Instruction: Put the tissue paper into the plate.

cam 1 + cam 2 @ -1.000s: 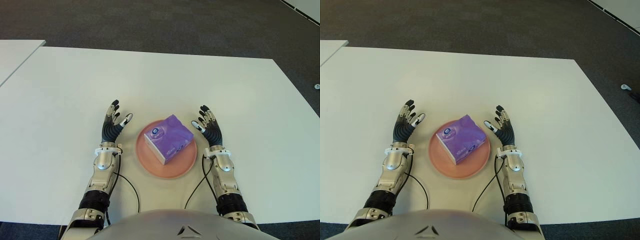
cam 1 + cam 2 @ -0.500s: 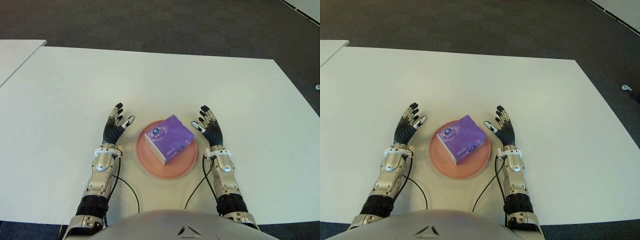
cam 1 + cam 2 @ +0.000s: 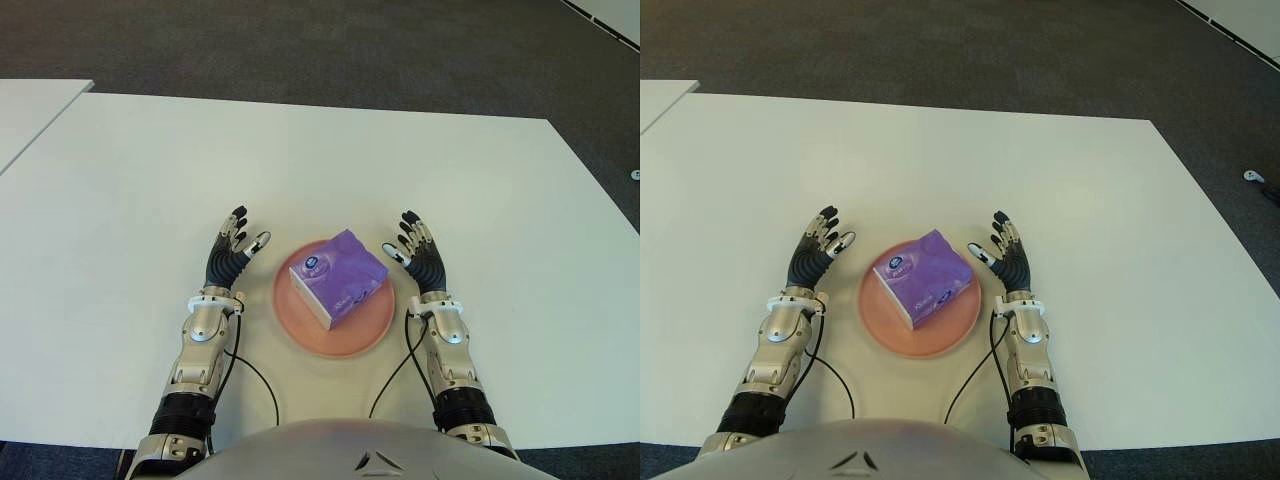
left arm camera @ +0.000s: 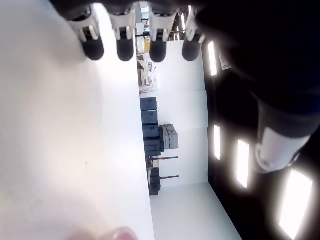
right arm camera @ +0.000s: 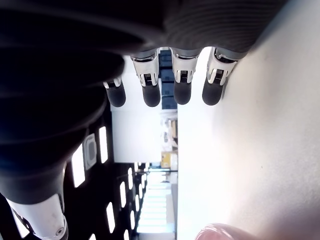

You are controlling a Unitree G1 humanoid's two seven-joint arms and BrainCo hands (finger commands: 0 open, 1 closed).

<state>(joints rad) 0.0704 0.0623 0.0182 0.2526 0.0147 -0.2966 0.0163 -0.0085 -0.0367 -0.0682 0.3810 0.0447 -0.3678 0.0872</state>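
White table (image 3: 140, 170) under grey carpet surround — purple tissue paper pack (image 3: 337, 276) already lying in the pink plate (image 3: 372, 332), turned cornerwise, long axis slanting. Flanked evenly: left hand (image 3: 230, 255) just beside the plate's left rim, right hand (image 3: 420, 258) just beside its right. Both with fingers spread, palms inward, holding nothing — neither touching the pack.

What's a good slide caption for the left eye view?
Purple tissue pack sits on the pink plate, open left hand and right hand flanking it.
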